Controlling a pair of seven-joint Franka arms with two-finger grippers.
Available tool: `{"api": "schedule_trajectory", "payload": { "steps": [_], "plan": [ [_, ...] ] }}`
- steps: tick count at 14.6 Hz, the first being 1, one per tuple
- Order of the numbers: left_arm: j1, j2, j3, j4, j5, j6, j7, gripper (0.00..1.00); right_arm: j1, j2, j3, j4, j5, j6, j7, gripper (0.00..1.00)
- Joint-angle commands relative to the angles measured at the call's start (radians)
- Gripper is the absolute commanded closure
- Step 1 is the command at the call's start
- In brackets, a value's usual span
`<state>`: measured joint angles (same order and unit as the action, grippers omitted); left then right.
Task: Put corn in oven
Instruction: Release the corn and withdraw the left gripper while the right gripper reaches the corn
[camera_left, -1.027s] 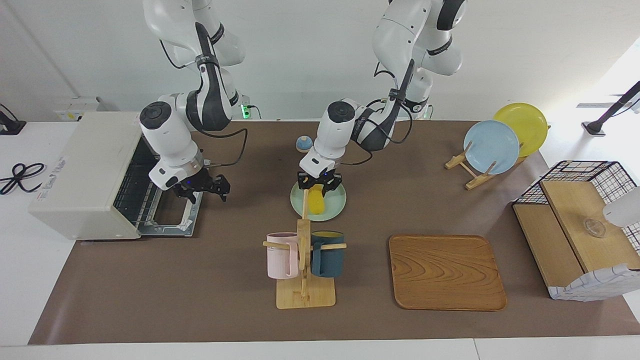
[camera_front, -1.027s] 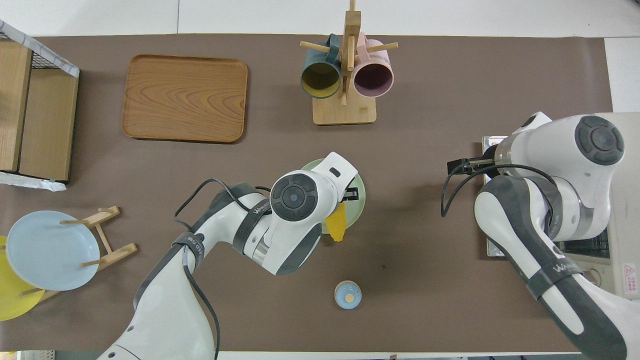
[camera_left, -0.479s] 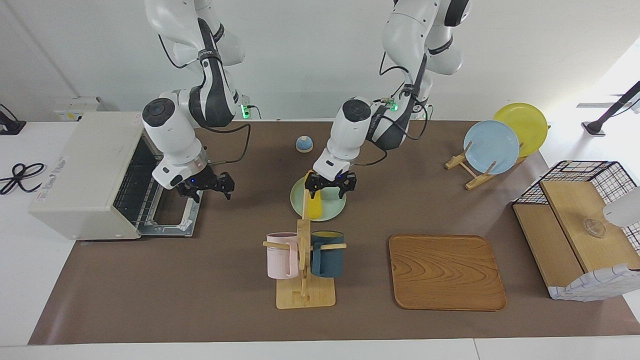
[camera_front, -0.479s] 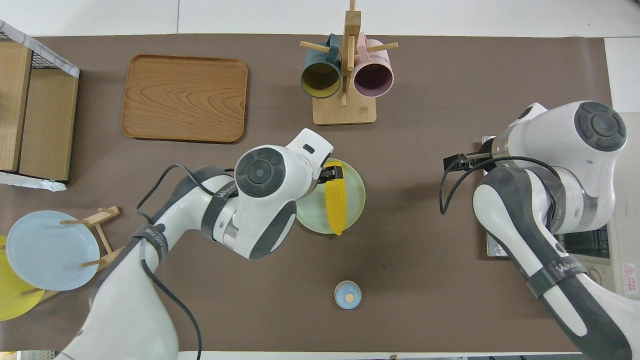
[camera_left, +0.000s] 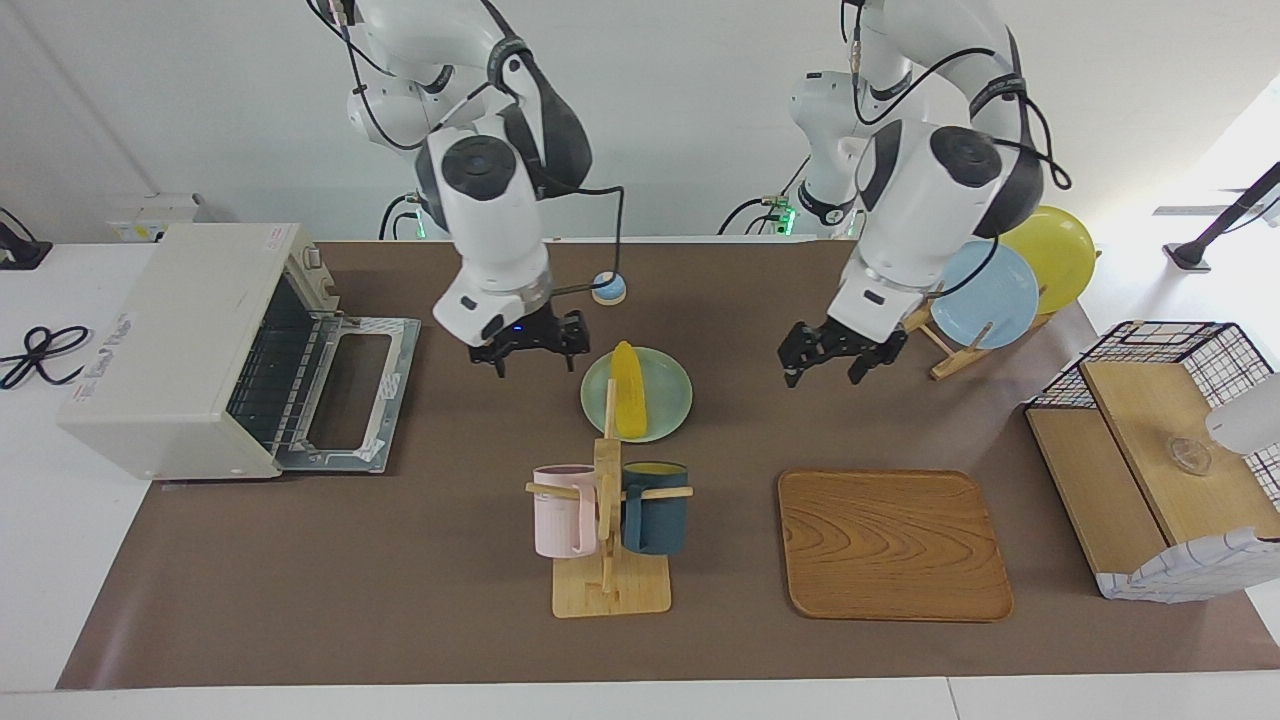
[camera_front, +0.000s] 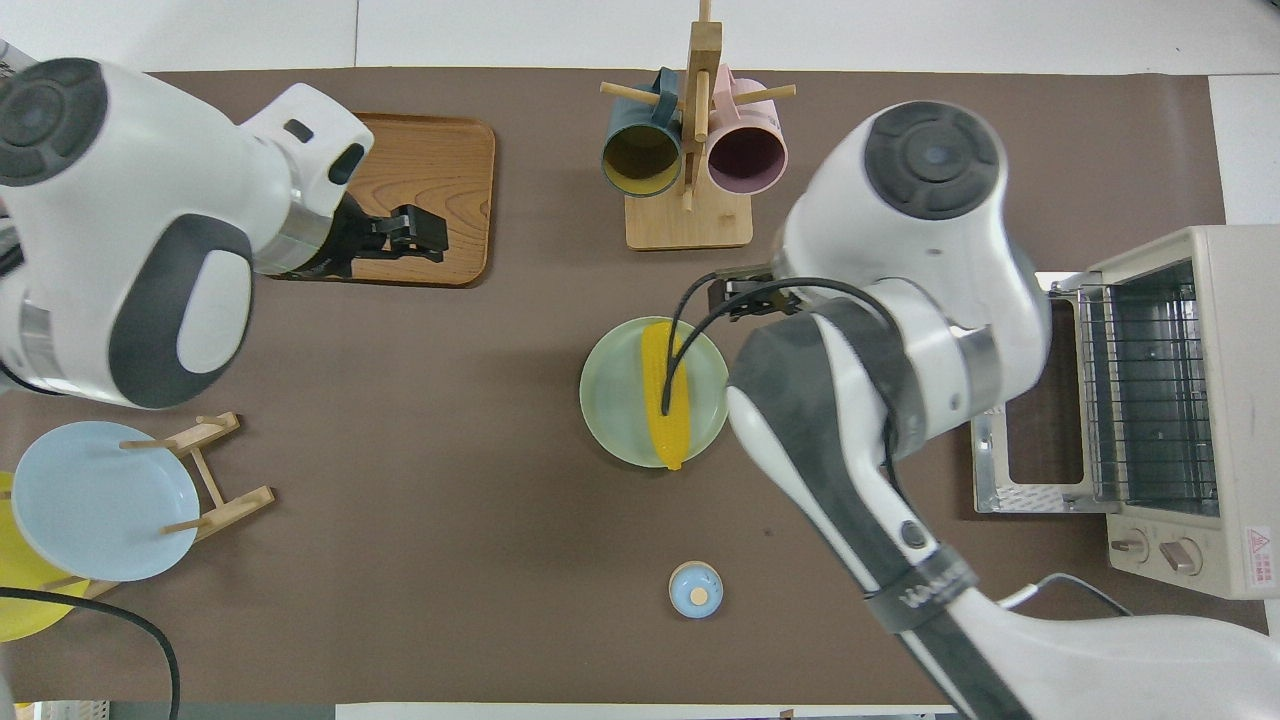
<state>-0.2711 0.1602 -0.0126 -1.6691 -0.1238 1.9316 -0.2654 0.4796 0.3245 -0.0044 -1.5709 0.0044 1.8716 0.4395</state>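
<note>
The yellow corn (camera_left: 627, 400) (camera_front: 668, 400) lies lengthwise on a pale green plate (camera_left: 668, 398) (camera_front: 610, 405) in the middle of the mat, with nothing touching it. My right gripper (camera_left: 537, 362) hangs open in the air just beside the plate, on the oven's side; in the overhead view its arm hides most of it. My left gripper (camera_left: 822, 372) (camera_front: 425, 230) is open, empty and raised, off the plate toward the left arm's end. The cream oven (camera_left: 170, 340) (camera_front: 1190, 400) stands at the right arm's end with its door (camera_left: 350, 400) dropped open and the wire rack showing.
A mug rack (camera_left: 608, 520) with a pink and a dark blue mug stands farther from the robots than the plate. A wooden tray (camera_left: 893, 545), a plate stand (camera_left: 985, 295) with blue and yellow plates, a wire shelf basket (camera_left: 1160, 450) and a small blue knob (camera_left: 608, 288) are also on the table.
My left gripper opened, left the corn on the green plate, and rose away toward its own end. My right gripper left the oven door and came up beside the plate.
</note>
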Motion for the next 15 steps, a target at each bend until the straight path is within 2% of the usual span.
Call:
{"api": "schedule_trajectory", "payload": {
  "steps": [1, 2, 3, 5, 8, 11, 15],
  "plan": [
    [0.085, -0.069, -0.013, 0.012, 0.048, -0.109, 0.132, 0.00, 0.132, 0.224, -0.003, 0.205, -0.064, 0.007, 0.175, 0.00],
    [0.113, -0.099, -0.013, 0.012, 0.058, -0.152, 0.173, 0.00, 0.186, 0.243, -0.005, 0.192, -0.064, 0.105, 0.215, 0.00],
    [0.130, -0.120, -0.013, 0.012, 0.073, -0.190, 0.202, 0.00, 0.200, 0.238, -0.005, 0.116, -0.064, 0.189, 0.235, 0.00],
    [0.144, -0.157, -0.012, 0.012, 0.105, -0.250, 0.210, 0.00, 0.198, 0.217, -0.003, 0.034, -0.063, 0.257, 0.237, 0.00],
    [0.150, -0.211, 0.006, 0.006, 0.125, -0.354, 0.216, 0.00, 0.214, 0.186, 0.000, -0.078, -0.047, 0.372, 0.240, 0.29],
    [0.174, -0.217, -0.001, 0.000, 0.125, -0.379, 0.227, 0.00, 0.217, 0.169, 0.004, -0.133, -0.046, 0.416, 0.248, 0.38],
    [0.184, -0.200, -0.001, -0.015, 0.116, -0.338, 0.239, 0.00, 0.217, 0.171, 0.024, -0.129, -0.044, 0.426, 0.291, 0.38]
  ]
}}
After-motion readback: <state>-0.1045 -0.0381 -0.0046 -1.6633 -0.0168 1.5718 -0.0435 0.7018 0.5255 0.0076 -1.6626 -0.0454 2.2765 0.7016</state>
